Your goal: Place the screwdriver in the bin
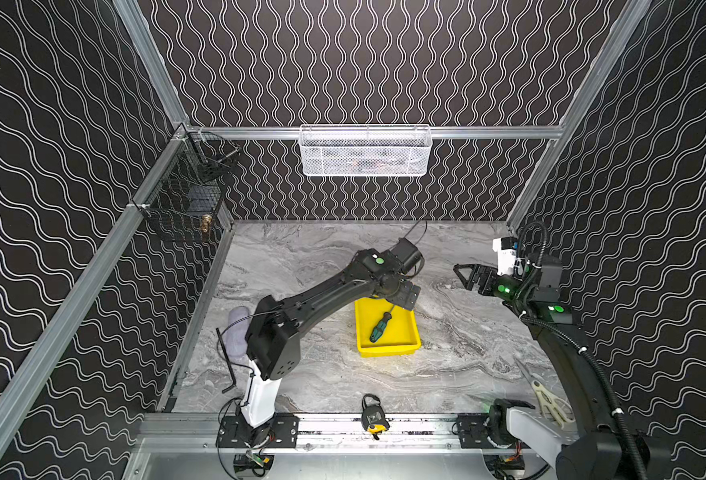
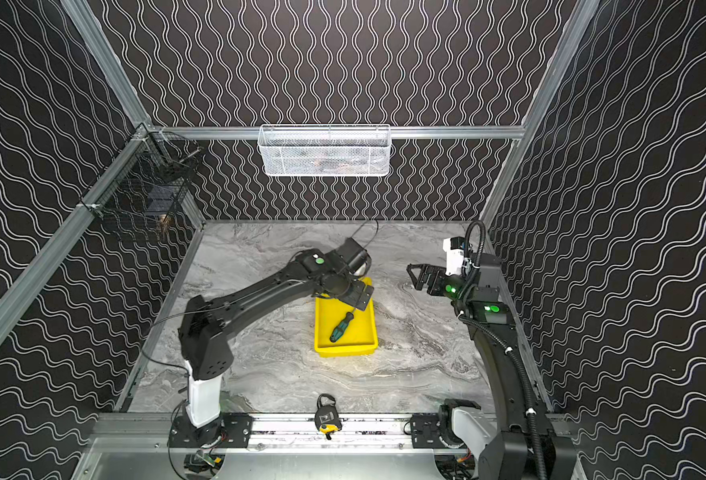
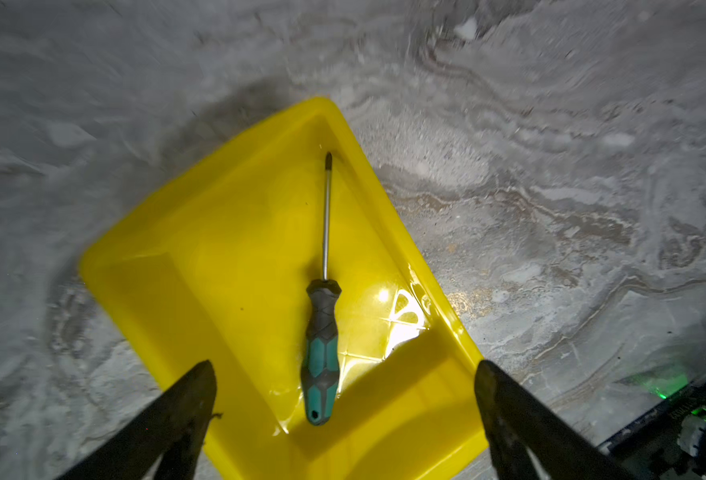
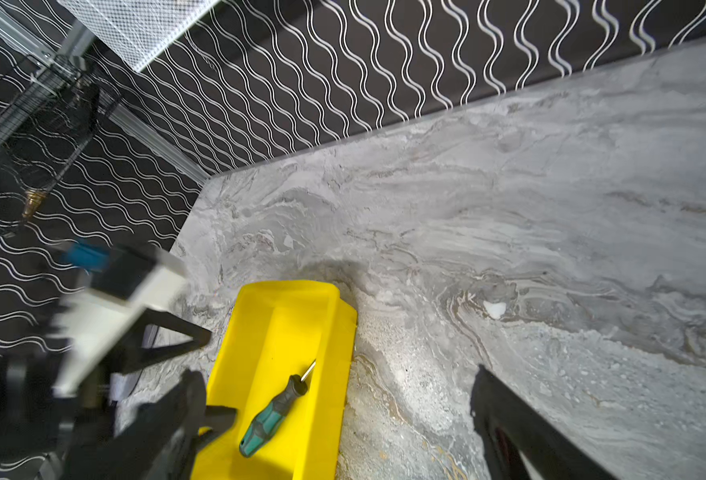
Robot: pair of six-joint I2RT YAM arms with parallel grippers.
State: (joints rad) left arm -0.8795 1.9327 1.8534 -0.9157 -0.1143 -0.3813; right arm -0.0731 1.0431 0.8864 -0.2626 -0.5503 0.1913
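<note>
Marbled grey surface [image 1: 446, 365] carries one yellow bin [image 1: 410, 348], and in it lies the one screwdriver [image 3: 321, 332], flat on the bin floor, its tip toward a far corner. The left gripper [image 3: 343, 390] hangs above the bin with its fingers [image 3: 185, 399] spread wide, released, the screwdriver handle between and below them, untouched. The right gripper [image 4: 334, 399] hovers well to the side, fingers apart and empty.
</note>
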